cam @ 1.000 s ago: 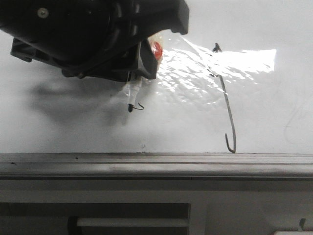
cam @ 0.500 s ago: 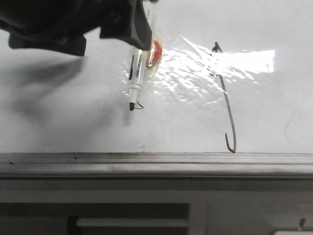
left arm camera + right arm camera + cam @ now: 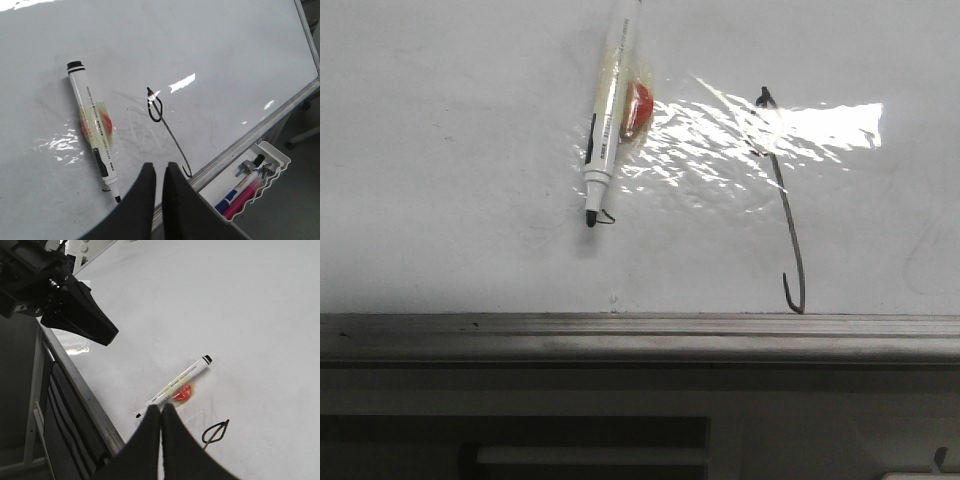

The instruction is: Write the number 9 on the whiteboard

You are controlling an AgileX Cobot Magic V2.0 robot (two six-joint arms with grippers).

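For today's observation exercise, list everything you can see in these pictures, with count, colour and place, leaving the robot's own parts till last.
whiteboard: one, glossy white, grey metal rim, fills the scene.
number 9: one, thin dark stroke with a hooked end, on the whiteboard near the rim.
marker pen: one, white with black tip, lying on the whiteboard beside the stroke, tape and a red patch at mid-body.
small squiggle: one, dark, at the pen tip.
tray: one, white, below the rim, holding spare markers, blue and pink.
left gripper: black fingers slightly open, empty.
right gripper: black fingers slightly open, empty.
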